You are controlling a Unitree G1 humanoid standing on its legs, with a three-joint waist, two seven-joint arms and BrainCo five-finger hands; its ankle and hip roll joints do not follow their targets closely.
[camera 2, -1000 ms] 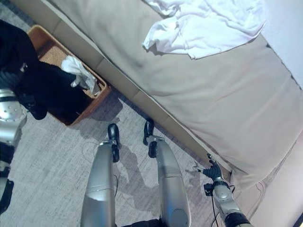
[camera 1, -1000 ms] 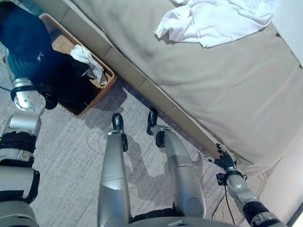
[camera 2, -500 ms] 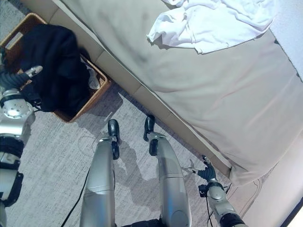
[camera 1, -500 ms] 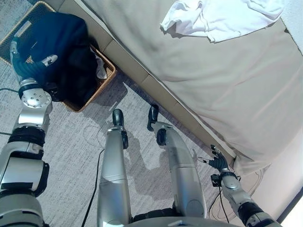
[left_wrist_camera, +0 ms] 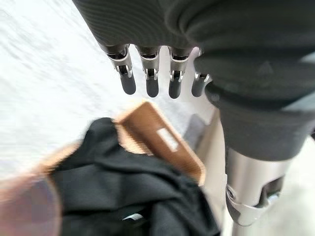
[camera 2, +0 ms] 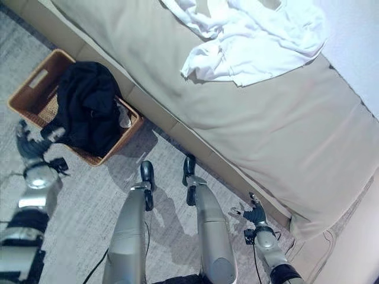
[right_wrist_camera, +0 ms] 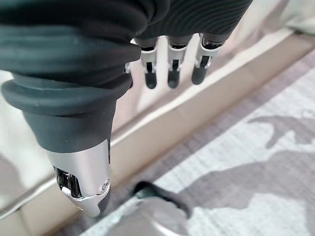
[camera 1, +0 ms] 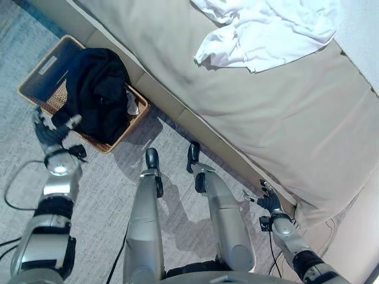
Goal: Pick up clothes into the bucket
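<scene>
With your left hand (camera 1: pixel 52 131) hanging over the near rim of the shallow woven brown basket (camera 1: pixel 35 74), its fingers straight and holding nothing, you look to be between loads: the bulky black garment (camera 1: pixel 98 94) lies heaped in the basket, a fold draped over the near wall, and a small pale cloth (camera 1: pixel 131 106) is tucked against the corner nearest the bed. In the left wrist view the dark fingertips (left_wrist_camera: pixel 150 88) point out past the basket's rim with the black cloth below them, clear of any contact. Your right hand (camera 1: pixel 267 201) hangs low beside the tan padded bed frame (camera 1: pixel 177 115), fingers relaxed and empty, close to the frame's edge without touching it as far as you can tell. What is left, by my reading, is the rumpled white clothing (camera 1: pixel 266 29) lying on the beige bedspread (camera 1: pixel 266 118), well apart from both hands and toward the far side of the bed. The next move probably calls for you to turn away from the basket and reach across the mattress, most likely with the right arm. Mind the bed frame's long edge, which runs between you and the cloth. The grey carpet (camera 1: pixel 100 195) beside the basket gives open room for stepping, while the corner by the right hand is tight.
</scene>
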